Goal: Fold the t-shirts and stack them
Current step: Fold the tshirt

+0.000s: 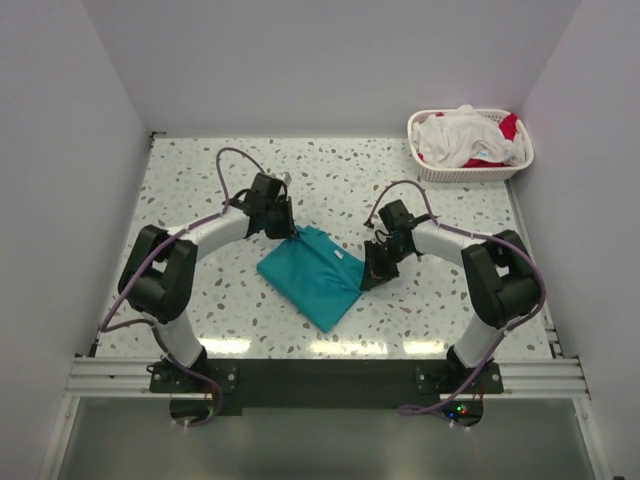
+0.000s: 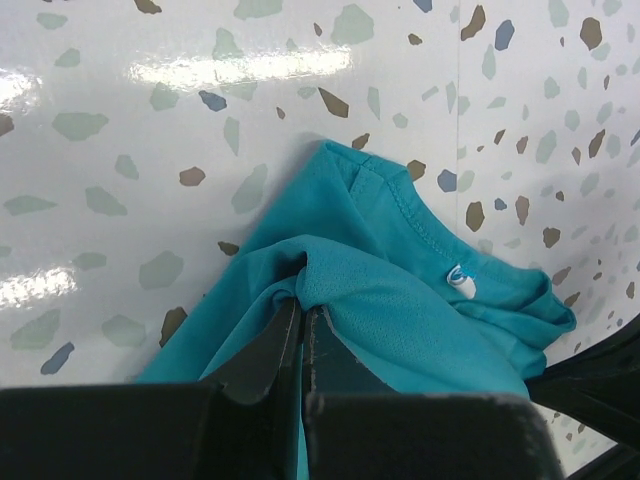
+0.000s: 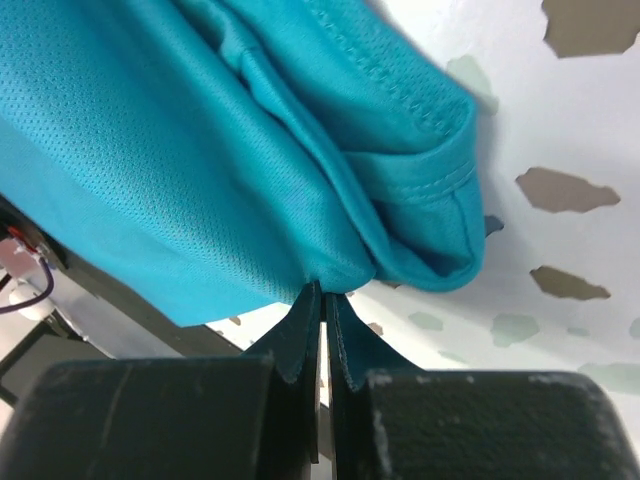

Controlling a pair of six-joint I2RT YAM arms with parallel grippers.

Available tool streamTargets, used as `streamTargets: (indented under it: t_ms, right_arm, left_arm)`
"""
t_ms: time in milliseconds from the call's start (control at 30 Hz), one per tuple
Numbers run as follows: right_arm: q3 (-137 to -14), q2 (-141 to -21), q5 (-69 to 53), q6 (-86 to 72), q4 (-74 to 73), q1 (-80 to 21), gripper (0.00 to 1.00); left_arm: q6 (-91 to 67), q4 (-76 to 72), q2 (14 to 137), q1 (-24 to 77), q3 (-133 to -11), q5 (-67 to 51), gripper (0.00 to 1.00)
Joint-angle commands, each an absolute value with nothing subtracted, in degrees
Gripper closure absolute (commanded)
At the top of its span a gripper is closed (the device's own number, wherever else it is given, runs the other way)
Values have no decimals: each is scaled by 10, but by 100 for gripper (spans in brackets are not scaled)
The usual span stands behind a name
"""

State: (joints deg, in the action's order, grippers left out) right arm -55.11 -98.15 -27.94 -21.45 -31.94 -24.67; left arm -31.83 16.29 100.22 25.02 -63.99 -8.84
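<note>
- From overhead, the left gripper (image 1: pixel 283 228) sits at the far left corner of the teal t-shirt (image 1: pixel 312 275). The shirt lies folded into a slanted, roughly rectangular pad on the terrazzo table (image 1: pixel 190 190), between the two arms. In this view the wrist body covers the fingertips, so the grip cannot be read.
- The left wrist camera shows it: the jaws are drawn almost together and pinch a raised ridge of teal fabric, which puckers at the tips.
- The same close view shows the stitched neckline seam (image 2: pixel 418 225) curving across the shirt and a small white loop (image 2: pixel 460 281) on the cloth beside it. Overhead, the loop is only a pale speck.
- At the shirt's right edge, the overhead view shows the right gripper (image 1: pixel 372 272) touching the cloth. Here too the fingers are hidden under the wrist.
- The right wrist camera shows these jaws narrow as well, with the tips clamped on a fold of the teal fabric. The cloth spreads away above the tips in layers.
- Only this camera resolves the fine mesh weave and the double-stitched hem (image 3: pixel 425 115) rolled over at the right, with speckled table beyond it.
- Only the overhead view shows the far right corner. There a white lattice basket (image 1: pixel 470 172) holds the white and red t-shirts (image 1: pixel 465 135) in a loose heap, well apart from both arms.
</note>
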Motion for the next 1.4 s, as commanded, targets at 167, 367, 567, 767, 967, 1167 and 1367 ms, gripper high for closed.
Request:
streamTargets:
  t_ms: [167, 367, 567, 767, 967, 1167, 1367]
  right_arm:
    - [-593, -968, -227, -198, -335, -241, 97]
    - [-636, -889, -132, -207, -348, -242, 75]
    - [-621, -824, -120, -217, -300, -259, 57]
    - [-541, -788, -269, -243, -181, -297, 54]
    - [-454, -833, -359, -311, -11, -307, 54]
    - [-479, -919, -343, -305, 23, -270, 57]
    - [-511, -1034, -338, -298, 40, -209, 58]
  left_arm:
    - [-304, 98, 1018, 244, -662, -70, 100]
    - [-323, 111, 956, 244, -642, -14, 76]
    - [-337, 120, 884, 244, -631, -2, 33]
    - [-315, 106, 801, 265, -571, -50, 24]
    - [-288, 14, 843, 280, -515, -155, 60]
    - [-304, -25, 989, 258, -596, -154, 73]
    - [-356, -56, 1091, 202, -626, -178, 73]
